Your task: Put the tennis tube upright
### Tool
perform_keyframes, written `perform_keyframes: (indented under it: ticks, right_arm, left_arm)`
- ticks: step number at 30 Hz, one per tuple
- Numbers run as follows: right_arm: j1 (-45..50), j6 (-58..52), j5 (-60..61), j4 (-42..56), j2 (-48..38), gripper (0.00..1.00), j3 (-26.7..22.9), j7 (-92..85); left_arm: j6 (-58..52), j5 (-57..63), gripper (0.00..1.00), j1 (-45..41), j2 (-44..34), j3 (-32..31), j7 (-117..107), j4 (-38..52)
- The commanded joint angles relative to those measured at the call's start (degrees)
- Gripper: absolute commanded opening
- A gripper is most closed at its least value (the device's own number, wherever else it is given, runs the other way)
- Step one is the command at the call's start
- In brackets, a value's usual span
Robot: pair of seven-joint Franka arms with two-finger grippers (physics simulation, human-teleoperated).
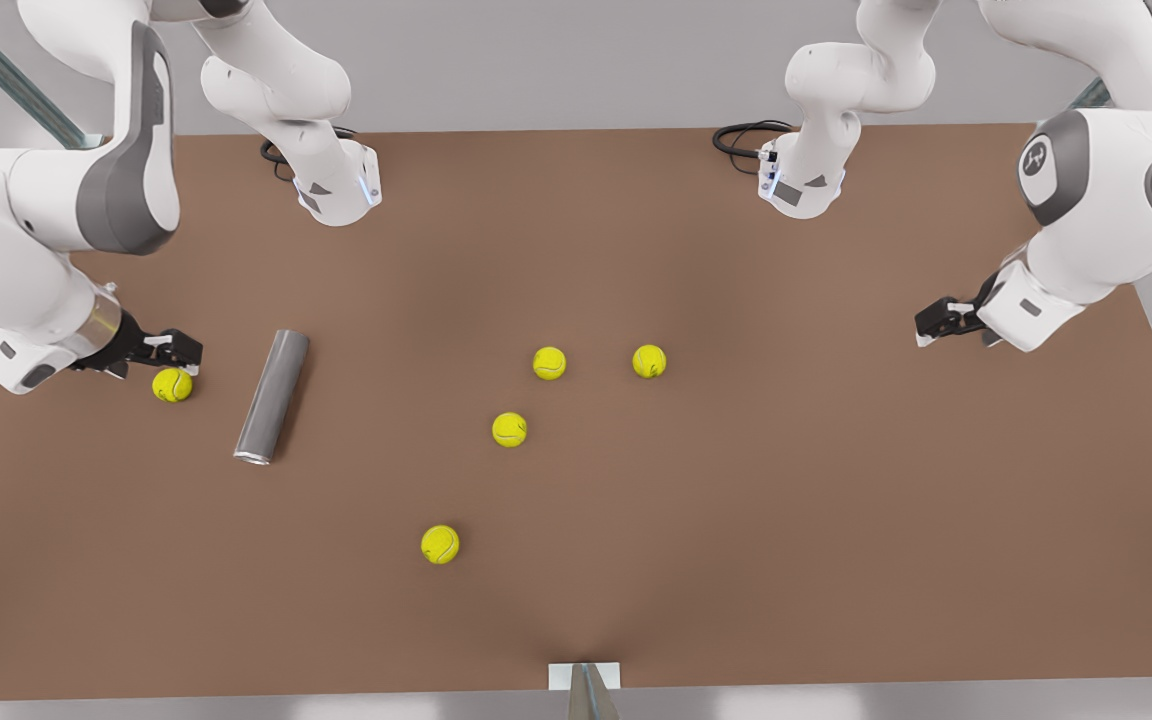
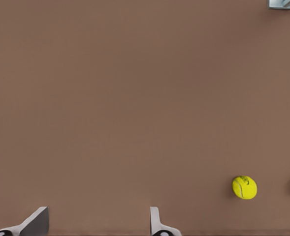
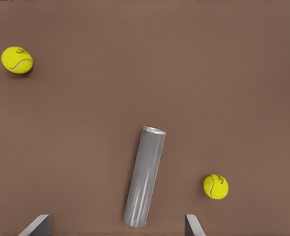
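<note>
Your task is barely begun: the tennis tube (image 1: 273,396) lies flat on the brown table (image 1: 836,520) toward the front view's left, its lighter-rimmed hollow end pointing at the near edge, with nothing gripping it. Your right gripper (image 1: 176,352) hovers just beside it, above a yellow tennis ball (image 1: 172,385), fingers (image 3: 39,224) spread wide and empty; the wrist view looks down along the tube (image 3: 145,176). Your left gripper (image 1: 939,322) waits well apart on the front view's right, fingers (image 2: 157,222) likewise apart and empty. You have yet to grasp, tilt and stand the tube.
</note>
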Motion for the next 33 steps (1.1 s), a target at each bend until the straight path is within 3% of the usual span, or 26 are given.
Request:
perform_keyframes:
  ticks: [1, 2, 4, 8, 11, 14, 20, 33]
  right_arm:
    - [-0.36, 0.26, 0.77, -0.06, -0.09, 1.00, -0.02, -0.70]
    - [-0.36, 0.26, 0.77, -1.02, 0.00, 1.00, -0.01, -0.52]
    - [-0.80, 4.03, 0.69, -12.70, 0.08, 1.00, -0.19, -0.26]
    - [-5.02, 20.12, 0.60, -33.71, 0.00, 1.00, -0.19, -0.26]
    - [-7.57, 26.37, 0.60, -40.05, 0.17, 1.00, -0.19, -0.17]
    - [-7.22, 27.77, 0.69, -40.75, 0.26, 1.00, -0.19, 15.74]
    - [-6.96, 38.14, 0.77, -41.37, 4.74, 1.00, -0.19, 16.53]
    - [-6.69, 42.36, 0.95, -41.11, 12.21, 1.00, -0.19, 18.20]
  left_arm:
    - [0.41, -0.03, 1.00, -0.32, 0.47, -0.05, 0.80, -0.07]
    - [0.41, -0.03, 1.00, -0.32, 0.47, -0.13, 0.80, -0.07]
    - [0.50, -0.03, 1.00, -0.32, 0.56, -0.13, 0.80, -0.07]
    - [0.50, -0.03, 1.00, -0.58, 1.00, -0.13, 0.71, 0.02]
    - [0.41, -0.03, 1.00, -0.58, 1.44, -0.13, 0.80, 0.02]
    - [0.41, -0.03, 1.00, -0.49, 1.52, -0.13, 0.80, 0.02]
    - [0.41, -0.03, 1.00, -0.49, 1.52, -0.13, 0.80, 0.02]
    - [0.33, -0.03, 1.00, -0.40, 1.96, -0.31, 0.80, 0.02]
